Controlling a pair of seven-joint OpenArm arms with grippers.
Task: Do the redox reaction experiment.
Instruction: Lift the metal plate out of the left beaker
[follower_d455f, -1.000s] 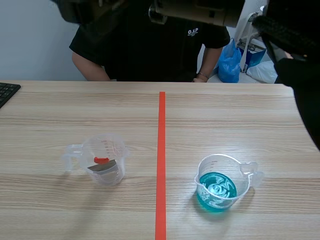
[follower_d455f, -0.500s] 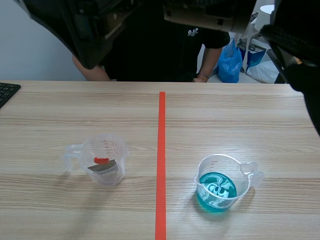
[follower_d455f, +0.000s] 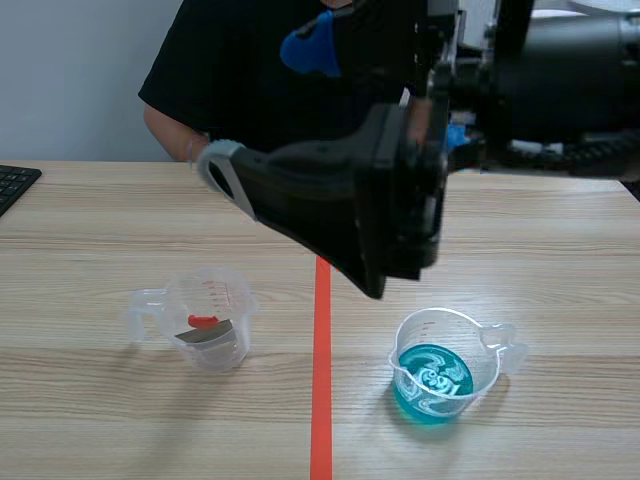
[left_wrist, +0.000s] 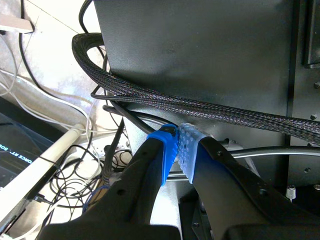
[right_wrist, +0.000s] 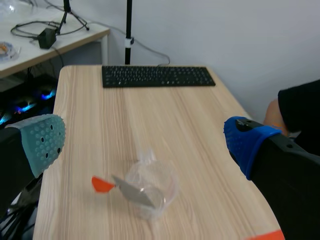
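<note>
1. My right gripper (right_wrist: 145, 142) is wide open with nothing in it. It hangs in the air over the left half of the tabletop (follower_d455f: 100, 230).
2. My left gripper (left_wrist: 178, 145) is closed on nothing. It points away at some wires (left_wrist: 100, 165), so I would leave it alone.
3. The clear cup (follower_d455f: 208, 330) stands left of the red line (follower_d455f: 321, 400), closer to the near edge. A grey metal strip (follower_d455f: 205, 336) with a red tab (follower_d455f: 202, 321) leans inside it.
4. The cup of blue water (follower_d455f: 440, 365) stands right of the line, also close to the near edge. It is well apart from the clear cup.
5. I think the job now is to take the cup of blue water and pour it into the clear cup with the strip. I should keep the open right gripper level, put the cup of blue water in the middle of it, and close slowly.
6. The clear cup looks light. If I bump its rim it may tip over, so I would go slowly as I pour.
</note>
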